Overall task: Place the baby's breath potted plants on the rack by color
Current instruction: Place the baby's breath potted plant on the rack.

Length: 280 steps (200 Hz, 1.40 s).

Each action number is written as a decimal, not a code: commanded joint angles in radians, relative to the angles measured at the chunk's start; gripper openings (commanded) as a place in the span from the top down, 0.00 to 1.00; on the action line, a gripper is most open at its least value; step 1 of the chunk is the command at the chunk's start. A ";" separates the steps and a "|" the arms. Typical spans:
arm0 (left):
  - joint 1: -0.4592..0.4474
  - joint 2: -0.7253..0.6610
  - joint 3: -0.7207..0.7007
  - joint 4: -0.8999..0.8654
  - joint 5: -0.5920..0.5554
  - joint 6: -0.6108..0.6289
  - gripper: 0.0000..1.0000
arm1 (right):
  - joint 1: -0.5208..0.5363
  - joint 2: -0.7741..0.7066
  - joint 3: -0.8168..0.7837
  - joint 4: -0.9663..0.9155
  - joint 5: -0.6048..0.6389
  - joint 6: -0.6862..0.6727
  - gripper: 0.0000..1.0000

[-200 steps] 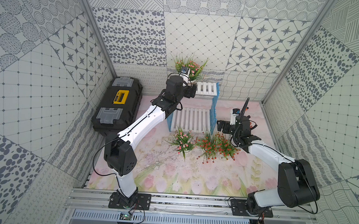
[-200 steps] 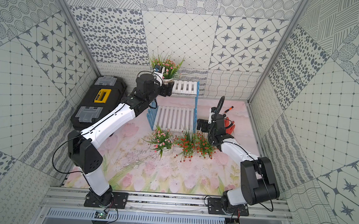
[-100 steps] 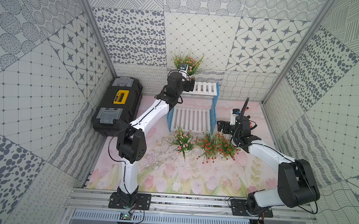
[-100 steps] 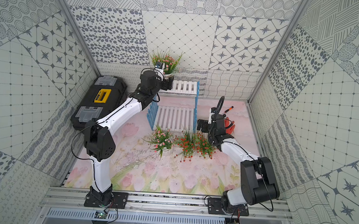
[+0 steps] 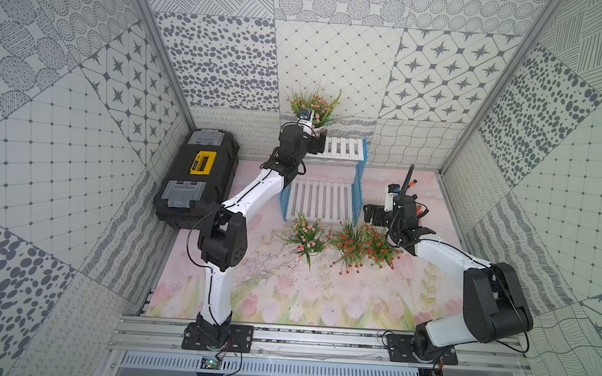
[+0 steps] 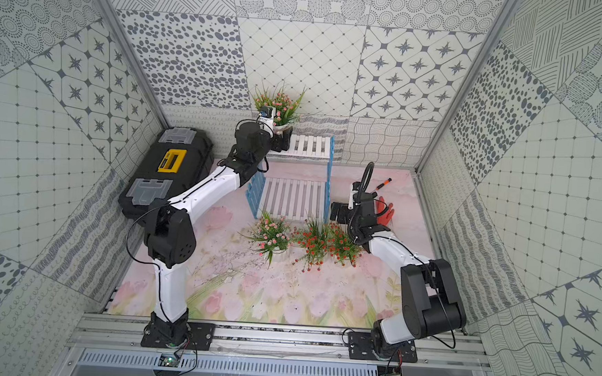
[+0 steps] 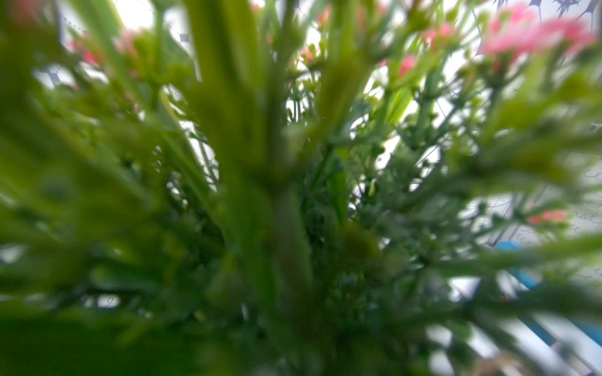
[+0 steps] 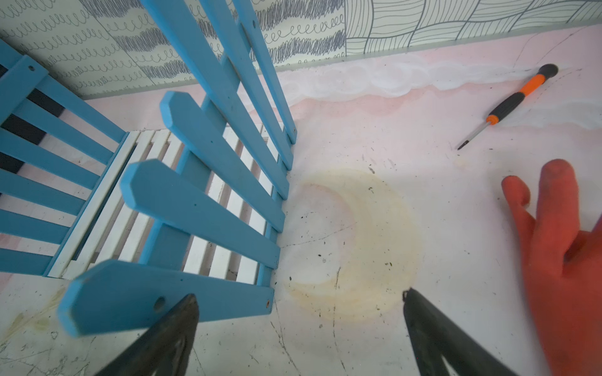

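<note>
The left arm reaches across to the back of the rack [image 5: 322, 201], and the left gripper [image 5: 319, 140] sits at the left end of the top shelf with a pink plant [image 5: 314, 105] standing upright out of it. As far as I can see from here, its fingers are closed around the white pot [image 6: 282, 127]. I can't tell whether the pot's base is touching the slats, and the left wrist view is mostly blurred green leaves and pink blossoms [image 7: 293, 162]. The lower shelf is bare. On the floral mat [image 5: 286, 295] just in front of the rack stand the other three, close together in a row: a second pink plant [image 5: 305, 234] on the left, then the two red-orange plants [image 5: 348, 243] [image 5: 378, 245], their leaves mingling. The right gripper [image 8: 299, 296] hovers low over the mat just beside the rack's blue lattice side, fingers spread wide with nothing between them. Near it on the mat lie a red glove [image 8: 560, 244] and, further back, a small screwdriver [image 8: 514, 101]. A black-and-yellow toolbox [image 5: 200, 175] sits against the left wall.
</note>
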<state>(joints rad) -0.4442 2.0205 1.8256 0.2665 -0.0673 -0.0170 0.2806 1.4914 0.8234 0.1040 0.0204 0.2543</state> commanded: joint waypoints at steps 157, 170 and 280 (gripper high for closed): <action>0.009 -0.068 -0.137 0.117 0.044 -0.052 0.02 | 0.005 0.023 0.017 0.027 0.007 -0.007 0.02; 0.009 -0.067 -0.137 0.117 0.047 -0.050 0.02 | 0.005 0.020 0.016 0.025 0.008 -0.008 0.02; 0.009 -0.106 -0.185 0.150 0.069 -0.045 0.02 | 0.005 0.017 0.019 0.020 -0.001 -0.009 0.02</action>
<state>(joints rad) -0.4419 1.9526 1.6844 0.3557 -0.0341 -0.0494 0.2806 1.4921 0.8234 0.1036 0.0196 0.2543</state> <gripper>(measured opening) 0.981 0.982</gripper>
